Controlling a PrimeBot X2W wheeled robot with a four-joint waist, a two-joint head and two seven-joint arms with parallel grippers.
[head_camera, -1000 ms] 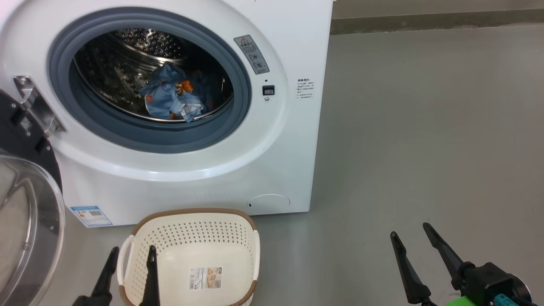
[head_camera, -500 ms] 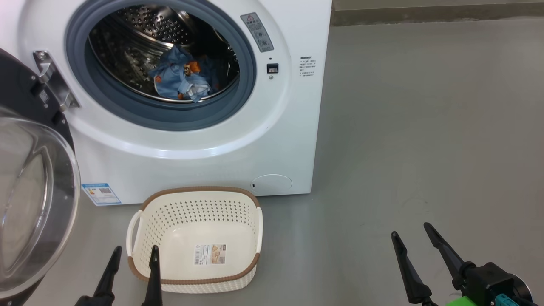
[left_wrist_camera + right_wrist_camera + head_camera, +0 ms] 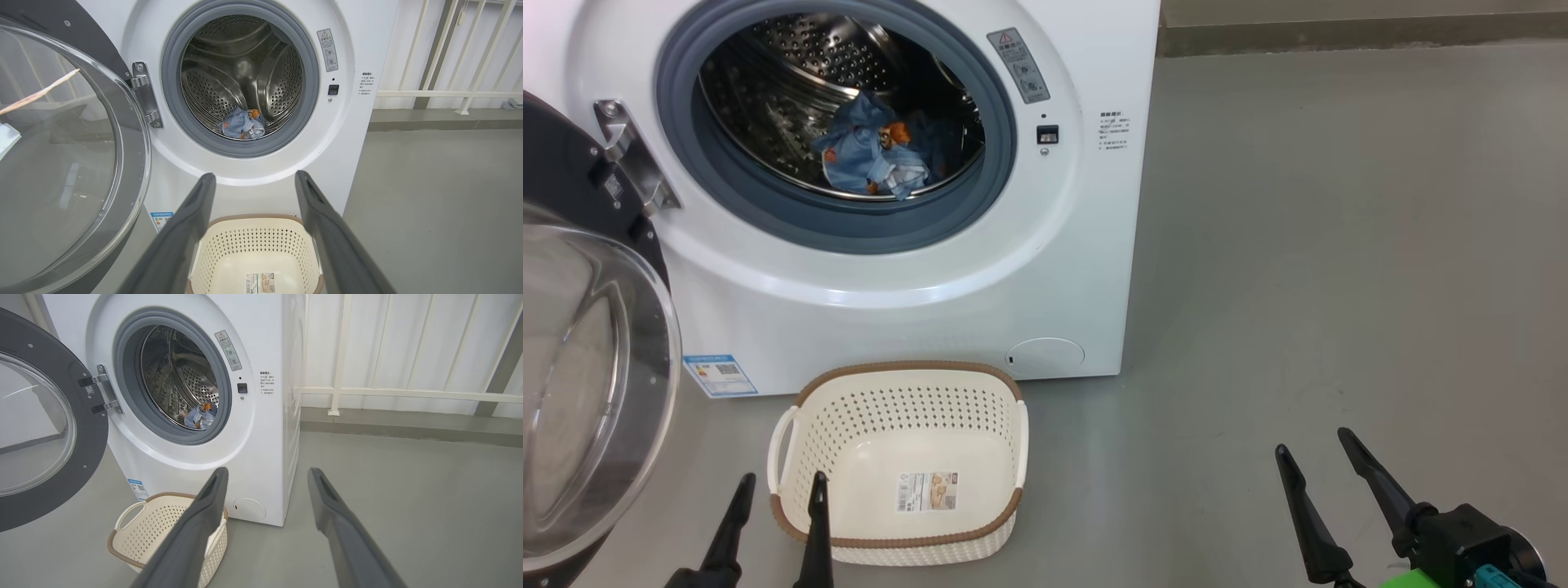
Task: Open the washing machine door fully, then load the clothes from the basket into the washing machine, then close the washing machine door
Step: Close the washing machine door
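floor (image 3: 1298, 245): grey, smooth
left gripper (image 3: 782, 478): fingers spread wide, holding nothing
right gripper (image 3: 1312, 441): fingers spread wide, holding nothing
basket (image 3: 907, 367): on the floor before the washing machine (image 3: 890, 278)
washing machine door (image 3: 556, 163): swung open, left
clothes (image 3: 870, 155): bunched inside the drum (image 3: 768, 90)

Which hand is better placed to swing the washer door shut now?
Left, probably: the clothes lie in the drum, the basket is empty, and the open door hangs right beside the left hand; the right hand is far off.
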